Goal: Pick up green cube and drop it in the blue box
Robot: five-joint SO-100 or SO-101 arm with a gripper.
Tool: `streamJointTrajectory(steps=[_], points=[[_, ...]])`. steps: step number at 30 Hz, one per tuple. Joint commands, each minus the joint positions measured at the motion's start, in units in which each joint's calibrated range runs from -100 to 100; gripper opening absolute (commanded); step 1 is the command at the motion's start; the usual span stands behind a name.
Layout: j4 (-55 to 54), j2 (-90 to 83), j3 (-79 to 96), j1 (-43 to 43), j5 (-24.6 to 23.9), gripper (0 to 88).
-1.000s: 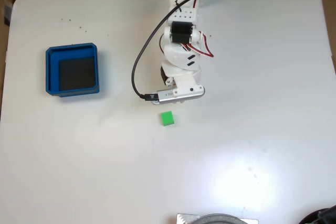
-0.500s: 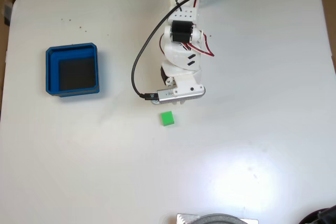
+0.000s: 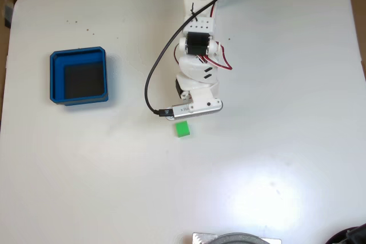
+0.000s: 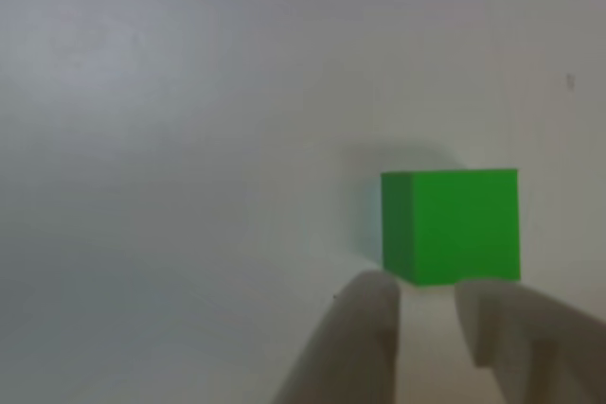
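The green cube (image 3: 182, 129) rests flat on the white table (image 3: 274, 158), near the middle of the surface in the fixed view, just below the arm's wrist assembly (image 3: 194, 108). In the other view the green cube (image 4: 452, 225) stands upright, casting a soft shadow to its left, with the gripper (image 4: 426, 298) entering from the bottom edge. Its two pale fingertips (image 4: 371, 292) sit just in front of the cube's lower edge with a narrow gap between them. The jaws are slightly parted and hold nothing; whether the tips touch the cube cannot be told.

The blue box (image 3: 56, 78) sits well apart, to the left of the cube in the fixed view, flat on the table with its dark floor showing. The stretch of table between cube and box is bare apart from faint specks near the far left.

The table is white and glossy, with a bright glare patch toward the near right. Its far left corner is rounded, and darker surroundings show beyond the left, right and far edges. A black cable (image 3: 150, 81) loops from the arm to the wrist on its left side. A grey rounded object (image 3: 237, 238) intrudes at the near edge, and a dark object (image 3: 351, 236) at the near right corner.
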Motion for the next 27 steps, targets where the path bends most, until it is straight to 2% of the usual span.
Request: streamJointTrajectory(steps=[1, 7, 15, 23, 27], points=[[-3.8, 1.1, -3.9, 0.2, 0.2, 1.4], [-8.3, 4.0, -3.9, 0.5, 0.2, 1.4], [-8.4, 3.7, -3.9, 1.3, 0.2, 2.0], [-8.3, 3.8, -3.8, 1.4, 0.2, 15.0], [-8.2, 3.7, -3.8, 1.4, 0.2, 18.7]])
